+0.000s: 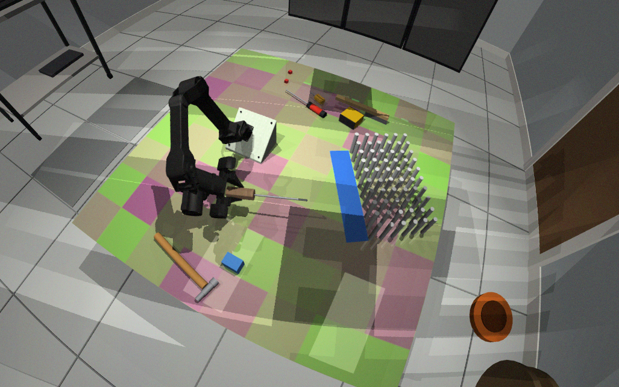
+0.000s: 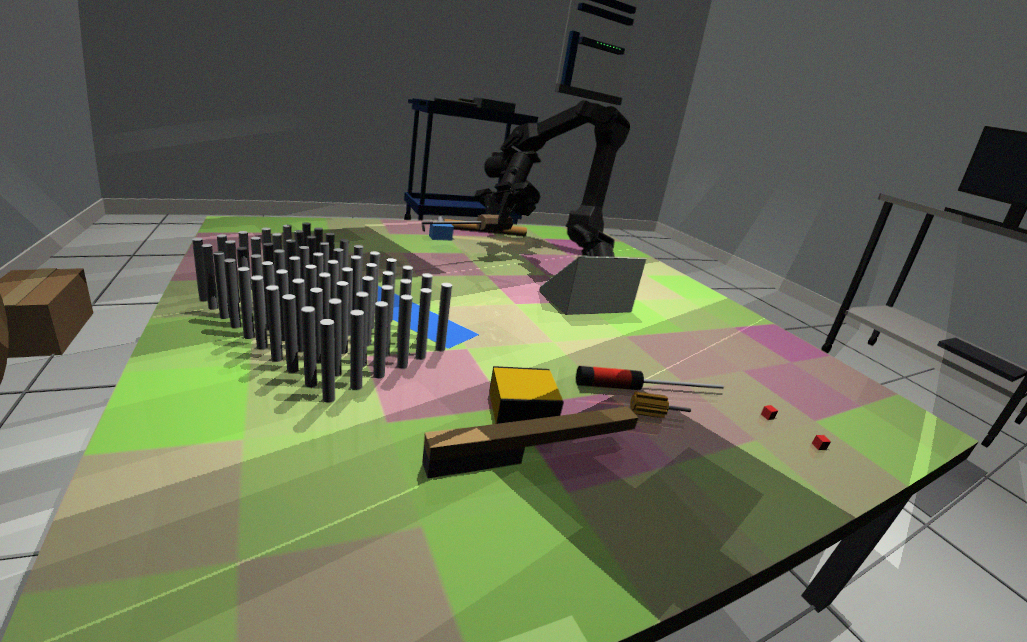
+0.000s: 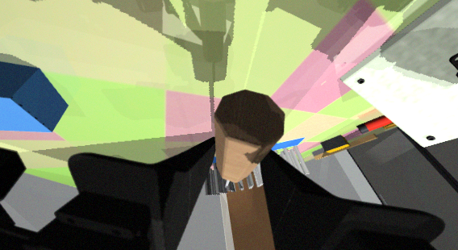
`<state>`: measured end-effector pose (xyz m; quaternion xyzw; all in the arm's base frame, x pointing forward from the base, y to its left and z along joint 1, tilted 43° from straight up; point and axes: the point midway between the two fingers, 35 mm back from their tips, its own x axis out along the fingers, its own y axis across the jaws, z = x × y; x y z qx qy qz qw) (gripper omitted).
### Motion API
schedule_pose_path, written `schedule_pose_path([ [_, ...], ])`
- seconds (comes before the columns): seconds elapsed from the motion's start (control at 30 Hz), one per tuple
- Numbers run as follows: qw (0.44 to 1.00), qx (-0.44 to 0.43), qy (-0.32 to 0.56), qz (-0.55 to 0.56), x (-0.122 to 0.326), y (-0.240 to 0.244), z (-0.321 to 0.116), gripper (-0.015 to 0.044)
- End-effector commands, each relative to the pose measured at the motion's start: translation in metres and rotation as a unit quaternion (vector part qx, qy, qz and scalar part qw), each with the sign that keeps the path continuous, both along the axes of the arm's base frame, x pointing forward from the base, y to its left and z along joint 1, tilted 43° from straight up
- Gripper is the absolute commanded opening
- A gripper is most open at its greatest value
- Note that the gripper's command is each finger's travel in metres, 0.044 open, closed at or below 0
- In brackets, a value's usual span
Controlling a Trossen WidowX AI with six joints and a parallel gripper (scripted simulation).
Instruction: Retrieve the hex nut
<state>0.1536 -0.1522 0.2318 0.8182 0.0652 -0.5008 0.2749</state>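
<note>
At centre-left of top view, gripper (image 1: 235, 188) (image 2: 493, 216) (image 3: 239, 146) gripping wooden handle (image 1: 240, 193) (image 2: 490, 222) (image 3: 238, 153), thin rod pointing toward blue strip (image 1: 348, 196) (image 2: 426, 319) (image 3: 289, 143). Nut not showing, presumably lying among spacers (image 1: 389, 185) (image 2: 305, 307) (image 3: 250, 180), right of centre. Rod entering slanted, maybe knocking spacer; handle twisting in fingers, maybe swinging tip sideways.

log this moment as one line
gripper: shut on wooden-handled tool | tool tip: short of blue strip | nut: not visible

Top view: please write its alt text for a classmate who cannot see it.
A black robot arm's pincer grips a wooden-handled tool, its thin shaft pointing toward a blue strip and upright metal spacers; a hammer lies nearby.
</note>
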Motion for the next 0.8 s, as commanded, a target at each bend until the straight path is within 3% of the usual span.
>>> schedule_pose_path([
  [0.0,1.000,0.004,0.016,0.008,0.009,0.005,-0.007,0.0000],
  [0.77,0.995,-0.025,0.079,0.052,0.049,0.040,-0.030,0.0000],
])
